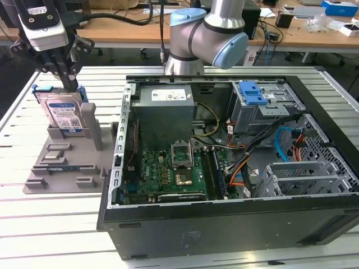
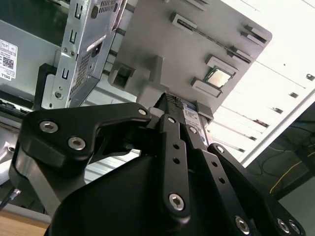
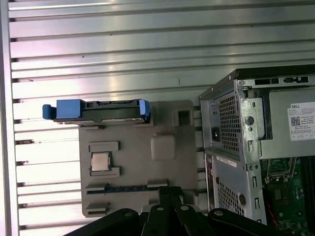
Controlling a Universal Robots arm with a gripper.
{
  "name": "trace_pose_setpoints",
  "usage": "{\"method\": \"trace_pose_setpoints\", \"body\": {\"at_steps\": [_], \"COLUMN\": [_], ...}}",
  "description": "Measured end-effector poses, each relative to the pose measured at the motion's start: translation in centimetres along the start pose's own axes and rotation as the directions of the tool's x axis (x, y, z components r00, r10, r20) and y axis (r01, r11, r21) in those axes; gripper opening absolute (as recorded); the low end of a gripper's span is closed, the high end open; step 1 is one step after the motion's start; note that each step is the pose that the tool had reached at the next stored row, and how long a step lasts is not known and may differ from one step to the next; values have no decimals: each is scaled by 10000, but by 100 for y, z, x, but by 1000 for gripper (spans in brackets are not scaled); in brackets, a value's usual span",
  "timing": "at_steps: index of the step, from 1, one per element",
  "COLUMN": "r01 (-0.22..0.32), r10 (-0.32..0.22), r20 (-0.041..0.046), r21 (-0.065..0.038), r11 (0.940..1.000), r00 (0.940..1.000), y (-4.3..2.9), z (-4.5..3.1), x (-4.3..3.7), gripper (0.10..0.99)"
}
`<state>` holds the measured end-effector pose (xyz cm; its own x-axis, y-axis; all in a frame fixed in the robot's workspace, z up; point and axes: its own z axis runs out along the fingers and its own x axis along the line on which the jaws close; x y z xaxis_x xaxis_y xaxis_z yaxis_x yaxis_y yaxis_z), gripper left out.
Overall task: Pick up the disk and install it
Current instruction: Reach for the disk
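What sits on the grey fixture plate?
The disk stands on edge in a slot; a processor chip lies flat. In the first wrist view the gripper covers one edge of the fixture plate.

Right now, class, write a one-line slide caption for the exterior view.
Arm's gripper at the top of the disk, upright in a grey fixture beside the open computer case.

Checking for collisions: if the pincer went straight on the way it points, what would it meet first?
Most likely the disk, standing upright just beneath the pincer; their gap is unclear.
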<state>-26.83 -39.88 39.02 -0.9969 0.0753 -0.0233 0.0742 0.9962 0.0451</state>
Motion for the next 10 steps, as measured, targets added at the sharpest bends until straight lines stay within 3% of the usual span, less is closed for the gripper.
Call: {"method": "trace_pose_setpoints", "body": {"at_steps": [10], "r01": [-1], "r10": [1], "r20": [0], "r21": [0], "r11": [10000], "r00": [10000], "y": [-11], "z": [8], "x": [143], "gripper": [106]}}
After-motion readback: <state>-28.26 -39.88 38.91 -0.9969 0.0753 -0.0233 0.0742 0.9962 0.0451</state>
